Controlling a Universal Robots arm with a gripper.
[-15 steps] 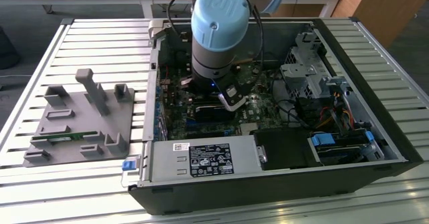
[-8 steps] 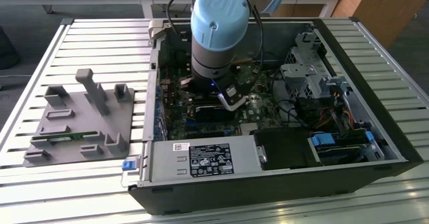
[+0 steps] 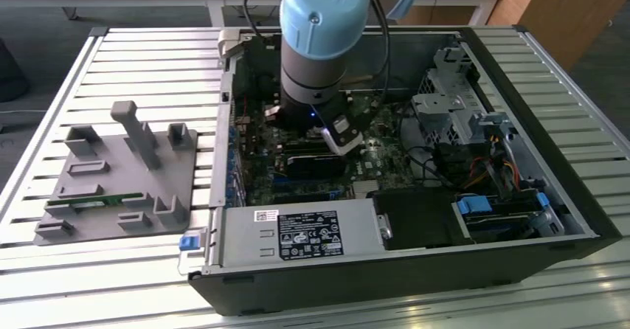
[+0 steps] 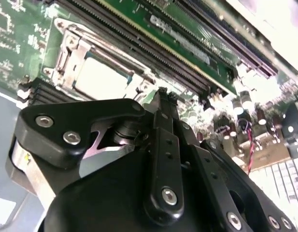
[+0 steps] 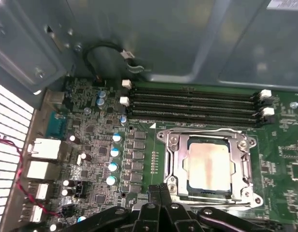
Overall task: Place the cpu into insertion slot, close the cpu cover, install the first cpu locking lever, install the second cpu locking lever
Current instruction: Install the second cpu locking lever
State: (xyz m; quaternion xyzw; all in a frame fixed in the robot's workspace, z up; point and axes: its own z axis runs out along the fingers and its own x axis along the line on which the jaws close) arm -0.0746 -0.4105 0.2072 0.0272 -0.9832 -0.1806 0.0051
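In the first wrist view the cpu (image 5: 209, 164), its top silvery-beige, lies flat in the insertion slot (image 5: 248, 195) on the green motherboard. The silver cpu cover (image 5: 175, 162) is down around it as a frame. A thin metal lever (image 5: 206, 130) runs along the socket's side by the memory slots. My gripper (image 5: 160, 189) is shut, its black fingertips pressed together just off a socket corner, and I see nothing between them. The second wrist view shows the gripper (image 4: 163, 94) close to the cpu (image 4: 103, 77) and cover (image 4: 74, 53). In the exterior view the gripper (image 3: 340, 141) reaches down into the open case.
Long black memory slots (image 5: 192, 104) run beside the socket, and blue-topped capacitors (image 5: 112, 166) stand on its other side. The case holds a power supply (image 3: 295, 233) and a drive cage (image 3: 453, 108). A grey fixture (image 3: 118, 174) sits on the slatted table at the exterior view's left.
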